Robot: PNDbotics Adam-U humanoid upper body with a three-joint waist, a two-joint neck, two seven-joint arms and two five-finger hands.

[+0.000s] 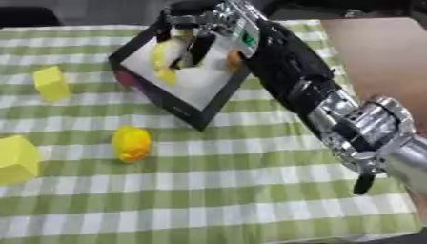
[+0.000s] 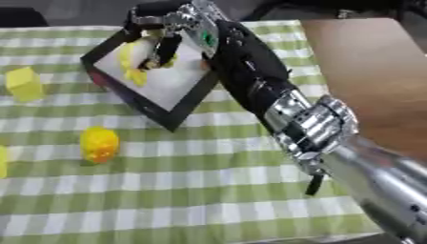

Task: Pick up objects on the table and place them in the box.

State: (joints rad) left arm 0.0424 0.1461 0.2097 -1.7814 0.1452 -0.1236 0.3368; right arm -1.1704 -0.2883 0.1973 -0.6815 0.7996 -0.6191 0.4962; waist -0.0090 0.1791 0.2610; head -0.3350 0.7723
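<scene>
On the desk [image 1: 250, 200], a yellow duck [image 1: 131, 143] sits with yellow blocks [image 1: 51, 83] to the left. Farther back, the right hand [image 1: 196, 33] hangs over the box [image 1: 188, 86], fingers curled round a yellow thing [image 1: 163, 55].

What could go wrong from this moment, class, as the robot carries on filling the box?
1. The right hand hangs over the box with its fingers down inside; drawing back, it might catch the black wall and shift the box.
2. The yellow duck-like toy looks rounded, so it may slip when grasped.
3. Two yellow blocks lie far to the left, a long reach for this arm.
</scene>
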